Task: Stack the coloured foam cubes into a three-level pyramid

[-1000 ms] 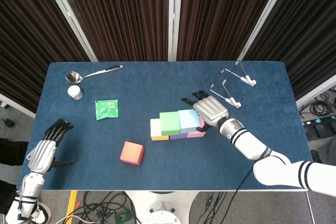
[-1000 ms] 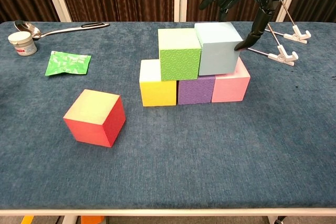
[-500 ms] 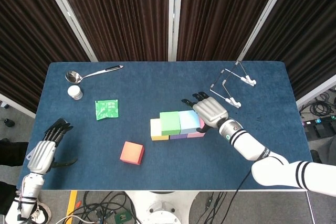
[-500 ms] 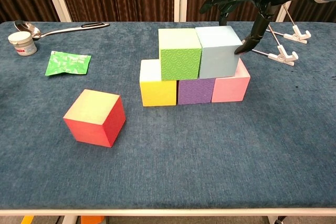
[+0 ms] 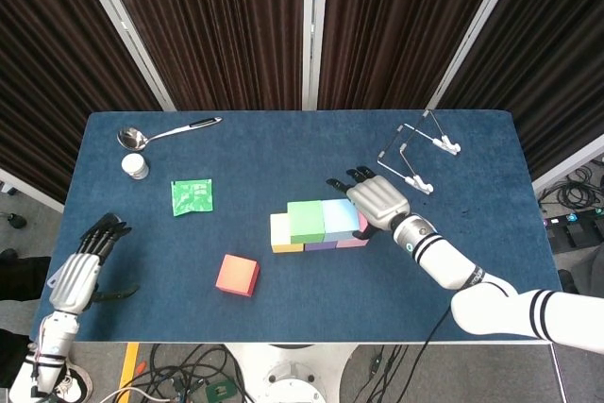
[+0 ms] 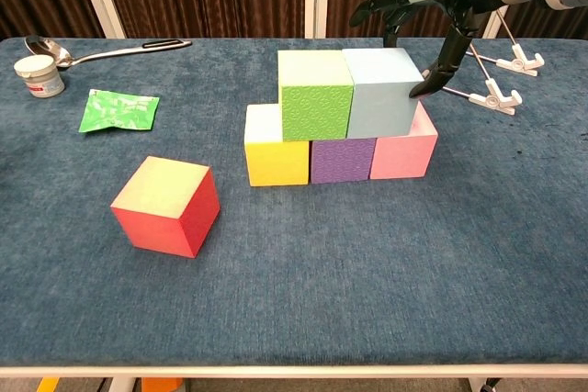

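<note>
Overhead, the head view shows the right hand (image 5: 379, 200) poised at the pale blue cube (image 5: 339, 217), which sits beside the green cube (image 5: 306, 220) on a bottom row of yellow cube (image 5: 280, 232), purple and pink. The red cube (image 5: 237, 275) lies alone, nearer the table's front edge. The left hand (image 5: 81, 269) hovers over the table's (image 5: 283, 153) left corner, fingers loosely spread, empty.

From the chest view, the right hand (image 6: 432, 6) arches over the pale blue cube (image 6: 380, 90), fingers spread, thumb tip at its right edge; a firm grip cannot be told. The purple cube (image 6: 342, 159) and pink cube (image 6: 402, 151) sit beneath.
</note>
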You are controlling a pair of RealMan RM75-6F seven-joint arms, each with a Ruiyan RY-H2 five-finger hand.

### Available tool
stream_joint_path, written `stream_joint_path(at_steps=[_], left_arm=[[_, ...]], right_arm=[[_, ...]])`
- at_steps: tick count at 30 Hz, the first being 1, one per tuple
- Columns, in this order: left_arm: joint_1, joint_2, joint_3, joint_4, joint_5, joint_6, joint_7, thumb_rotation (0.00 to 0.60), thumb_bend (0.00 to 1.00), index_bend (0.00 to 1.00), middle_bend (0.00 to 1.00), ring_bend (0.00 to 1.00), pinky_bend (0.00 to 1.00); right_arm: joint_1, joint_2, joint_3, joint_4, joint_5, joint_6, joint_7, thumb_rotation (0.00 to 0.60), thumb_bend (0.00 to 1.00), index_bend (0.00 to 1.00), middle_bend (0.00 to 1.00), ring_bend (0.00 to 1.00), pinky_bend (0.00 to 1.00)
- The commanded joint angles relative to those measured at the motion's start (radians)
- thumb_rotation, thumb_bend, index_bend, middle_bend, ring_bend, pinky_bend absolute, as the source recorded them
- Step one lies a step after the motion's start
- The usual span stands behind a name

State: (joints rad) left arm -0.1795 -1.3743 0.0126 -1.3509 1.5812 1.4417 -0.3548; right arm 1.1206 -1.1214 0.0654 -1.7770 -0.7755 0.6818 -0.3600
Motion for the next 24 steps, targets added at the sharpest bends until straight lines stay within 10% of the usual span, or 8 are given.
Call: stream_joint_path(at_steps=[1, 13, 24], left_arm=[[0.001, 0.001, 0.000, 0.000, -0.001, 0.000, 0.000, 0.600, 0.00, 0.15, 0.09, 0.00, 0.08], [-0.001, 0.002, -0.002, -0.002, 0.000, 0.001, 0.000, 0.600, 0.00, 0.15, 0.09, 0.00, 0.08], [-0.025, 0.012, -0.002, -0.037, 0.022, -0.016, 0.027, 0.600, 0.00, 0.15, 0.09, 0.00, 0.08]], right_arm=[[0.000, -0.001, 0.000, 0.002, 0.001, -0.003, 0.005, 0.600, 0.14, 0.00, 0.38, 0.00, 0.00], [-0.010, 0.012, 0.014, -0.005, -0.027, -0.014, 0.054, 0.600, 0.03, 0.00, 0.11, 0.00, 0.00], [-0.086, 0.113, 0.069, -0.082, -0.127, 0.043, 0.169, 0.600, 0.02, 0.00, 0.06, 0.00, 0.00]])
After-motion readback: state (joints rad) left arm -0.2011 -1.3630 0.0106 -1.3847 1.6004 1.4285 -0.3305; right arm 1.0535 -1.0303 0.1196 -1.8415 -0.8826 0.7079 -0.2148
